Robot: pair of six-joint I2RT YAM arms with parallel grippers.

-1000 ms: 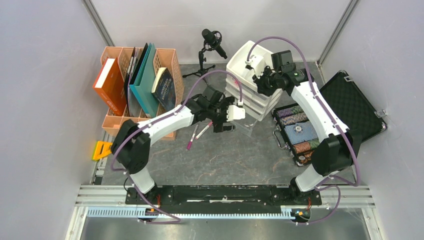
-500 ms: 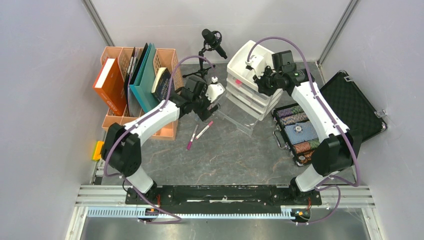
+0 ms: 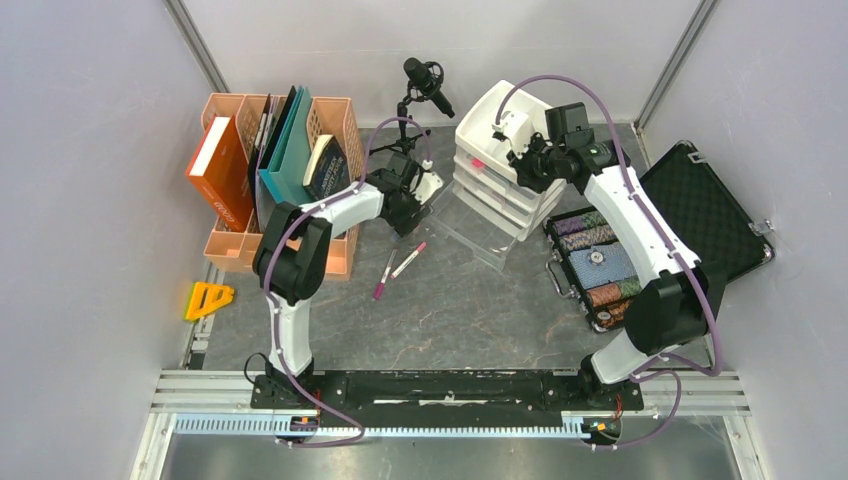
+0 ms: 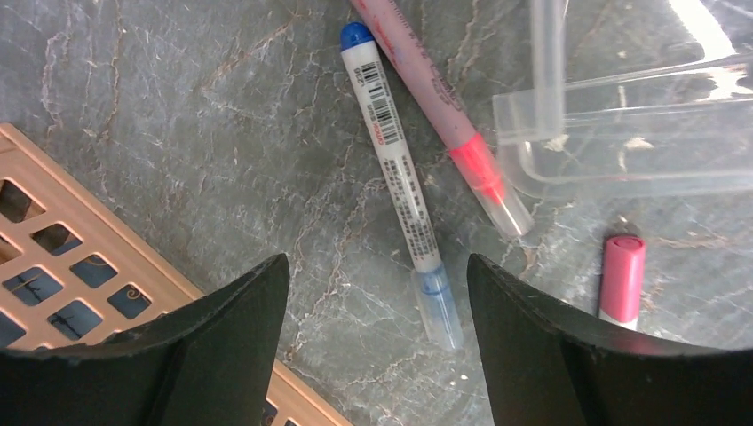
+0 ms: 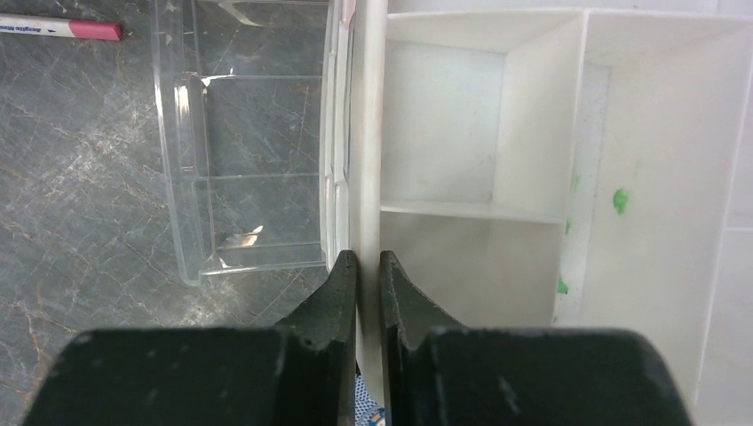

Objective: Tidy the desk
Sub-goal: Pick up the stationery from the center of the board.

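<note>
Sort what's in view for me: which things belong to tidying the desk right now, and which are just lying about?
In play: left gripper, open over blue-capped pen and pink pen on the desk; right gripper, shut on white organiser; clear drawer.
Lying about: microphone, file rack, black case, yellow triangle.

Dark grey desk [image 4: 222, 133] with pale veins. White pen [image 4: 401, 182] with blue cap and black bar lines. Pink pen [image 4: 426, 80]. Peach rack [image 4: 80, 222] with square holes. White box [image 5: 444, 115] with green spots. Orange book [image 3: 218, 170], teal folder [image 3: 288, 170].
</note>
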